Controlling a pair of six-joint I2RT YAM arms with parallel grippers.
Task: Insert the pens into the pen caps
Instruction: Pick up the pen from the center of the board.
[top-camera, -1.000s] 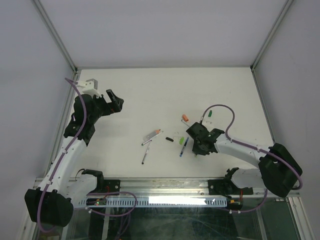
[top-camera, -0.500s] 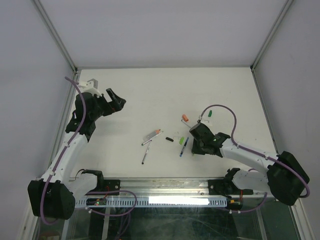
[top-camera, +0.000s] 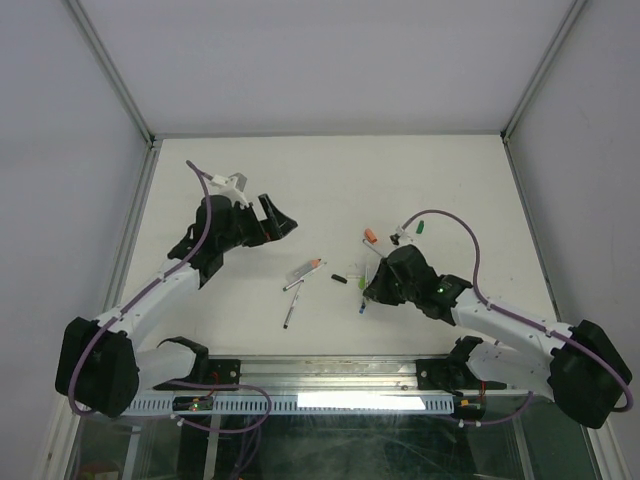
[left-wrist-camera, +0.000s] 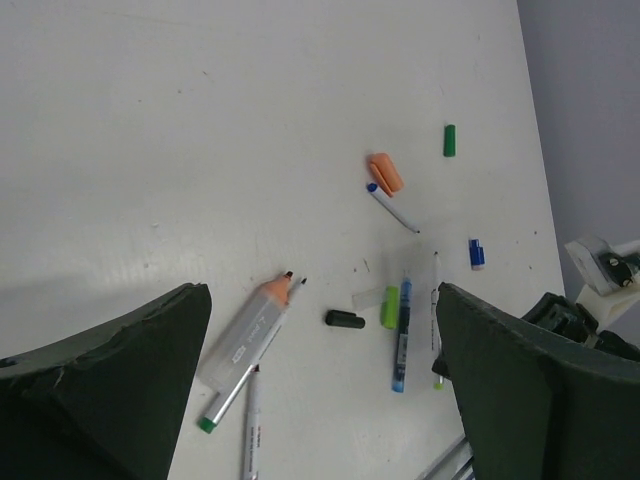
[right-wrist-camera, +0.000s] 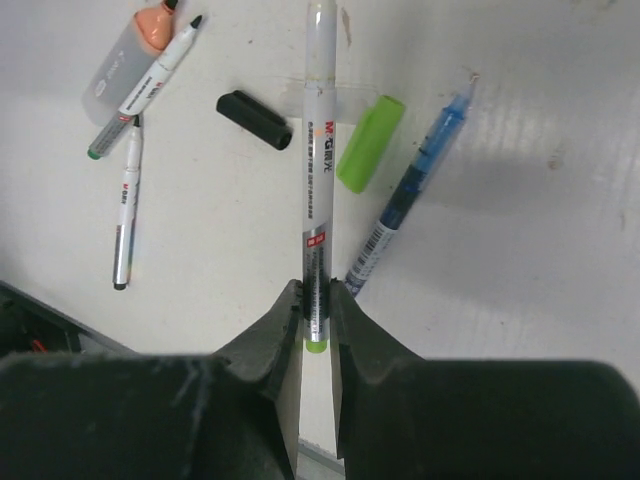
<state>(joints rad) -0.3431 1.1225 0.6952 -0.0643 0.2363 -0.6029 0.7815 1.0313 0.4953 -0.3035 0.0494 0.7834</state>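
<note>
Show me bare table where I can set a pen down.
Bare: the far table beyond the orange cap and dark green cap. Crowded: the middle, from the highlighter to the pen in the right claw.

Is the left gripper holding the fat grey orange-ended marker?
No: the left gripper hangs wide open; the fat grey marker lies on the table.

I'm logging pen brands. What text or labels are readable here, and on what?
"M&G", then small unreadable print: white pen in the right gripper.
Barcode, digits too small: blue pen.
Label print blurred: orange-tipped highlighter.
</note>
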